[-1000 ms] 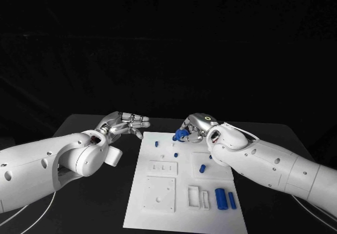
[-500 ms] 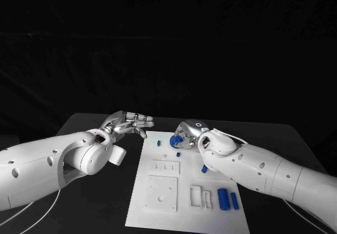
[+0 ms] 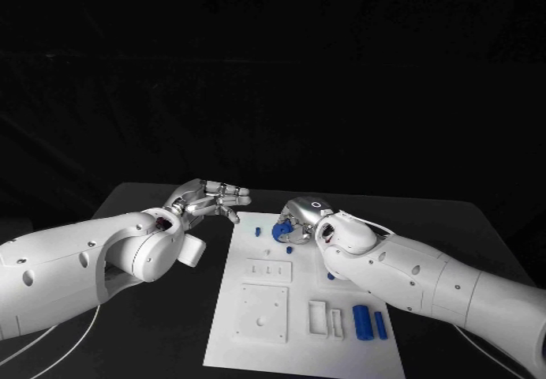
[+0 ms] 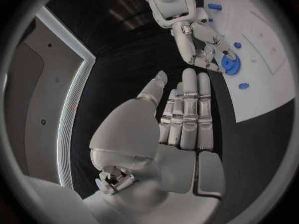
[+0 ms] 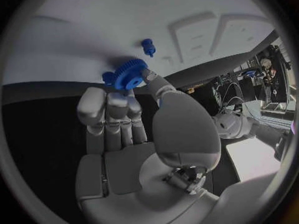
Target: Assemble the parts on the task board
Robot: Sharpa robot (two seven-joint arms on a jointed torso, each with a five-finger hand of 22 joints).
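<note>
**Right hand holds gear over the far end of the board**

Head view: the board lies mid-table. The right hand pinches a blue gear above the board's far end, its arm covering part of the board. A peg stands just beside the gear. Two blue cylinders lie at the board's near right. The left hand hovers off the board's far left corner.

Left wrist view: the left hand's fingers lie straight, side by side, holding nothing.

Right wrist view: fingertips clamp the gear close over the board.

The right hand holds a blue gear over the task board. At ten o'clock from it, the left hand hovers empty, fingers extended.
</note>
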